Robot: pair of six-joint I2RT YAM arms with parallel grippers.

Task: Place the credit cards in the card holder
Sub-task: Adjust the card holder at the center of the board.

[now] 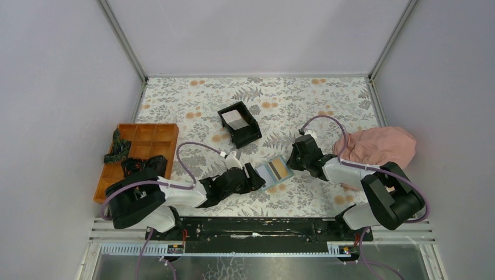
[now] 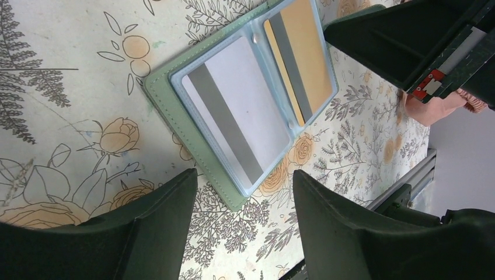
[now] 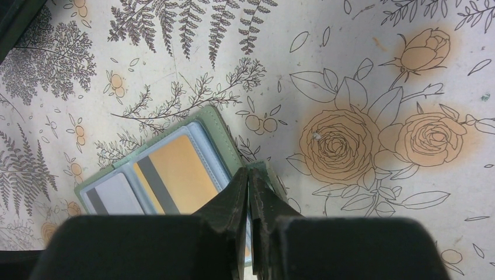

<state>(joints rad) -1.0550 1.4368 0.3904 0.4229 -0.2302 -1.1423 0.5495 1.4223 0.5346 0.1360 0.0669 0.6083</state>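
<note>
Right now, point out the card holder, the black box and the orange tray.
card holder [image 2: 188, 125], left wrist view, on its green stitched border.
black box [image 1: 248, 139], top external view, on its near wall.
orange tray [image 1: 160, 135], top external view, on a bare compartment.

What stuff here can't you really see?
- Top view: how many cards lie in the black box; too small.
- Top view: dark things in the orange tray; too small to name.
- Right wrist view: near corner of the card holder, hidden behind the right gripper; pinched or pressed, unclear.
- Left wrist view: far end of the card holder, cut off by the top edge.
</note>
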